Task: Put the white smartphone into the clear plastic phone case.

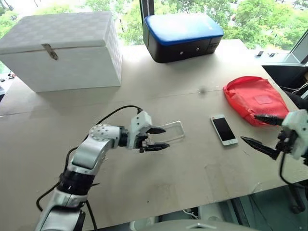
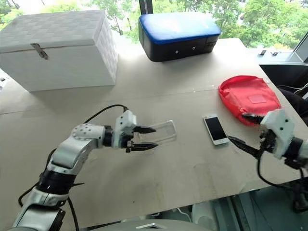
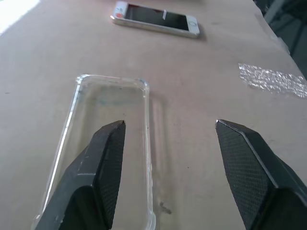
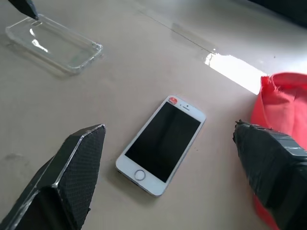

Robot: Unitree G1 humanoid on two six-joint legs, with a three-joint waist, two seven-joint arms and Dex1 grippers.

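Your left gripper (image 1: 160, 138) reaches right, fingers parted over the clear plastic phone case (image 1: 169, 132) — nothing held. Right gripper (image 1: 254, 130) reaches left — fingers wide, empty, near the white smartphone (image 1: 224, 129) flat on the surface (image 1: 192, 178).

table (image 1: 159, 178): spans the frame, bearing everything below
box (image 1: 62, 50): upper left, on the table's far side
padded case (image 1: 182, 36): top centre, right of the box, at the far edge
pouch (image 1: 254, 98): right of centre, on the table
smartphone (image 1: 224, 129): centre right, flat on the table, just below-left of the pouch
phone case (image 1: 169, 133): centre, flat on the table, left of the smartphone and apart from it
left gripper (image 1: 156, 138): centre left, at the phone case's left end
right gripper (image 1: 257, 131): right edge, right of the smartphone, before the pouch
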